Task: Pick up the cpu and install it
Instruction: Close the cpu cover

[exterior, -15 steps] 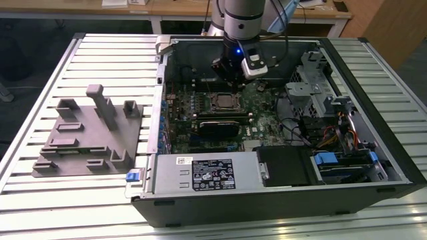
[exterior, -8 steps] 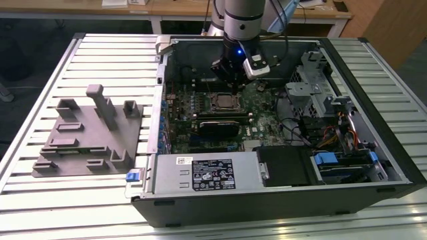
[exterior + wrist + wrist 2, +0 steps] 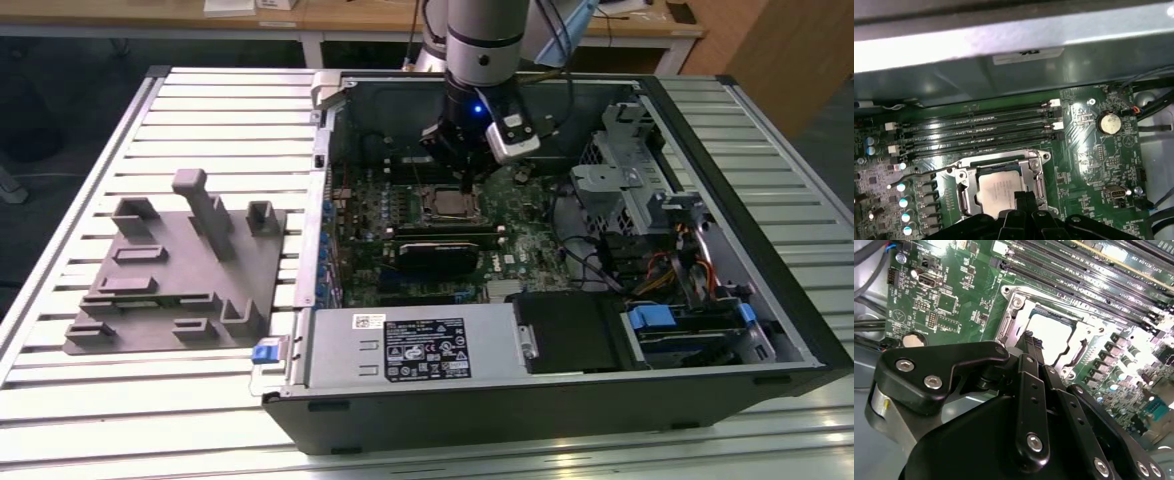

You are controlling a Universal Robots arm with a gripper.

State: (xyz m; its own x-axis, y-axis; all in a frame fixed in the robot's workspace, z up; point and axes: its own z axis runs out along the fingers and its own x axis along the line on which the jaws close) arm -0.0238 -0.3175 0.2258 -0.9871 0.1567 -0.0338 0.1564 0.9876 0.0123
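— Exterior view: what is hiding?
— The gripper is partly covering the socket below it. The computer case is lying on a slatted table.
— Second wrist view?
— Its jaws are pressing together, gripping nothing, at the cpu edge. I cannot tell if they touch.
— First wrist view?
— The cpu is sitting flat in the socket, beneath the gripper.

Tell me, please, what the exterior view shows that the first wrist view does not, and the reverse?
The exterior view adds the grey plastic fixture on the slatted table and the whole open computer case. The first wrist view adds the round coin battery on the motherboard. Both show the cpu sitting within its metal-framed socket, with the gripper close over it.
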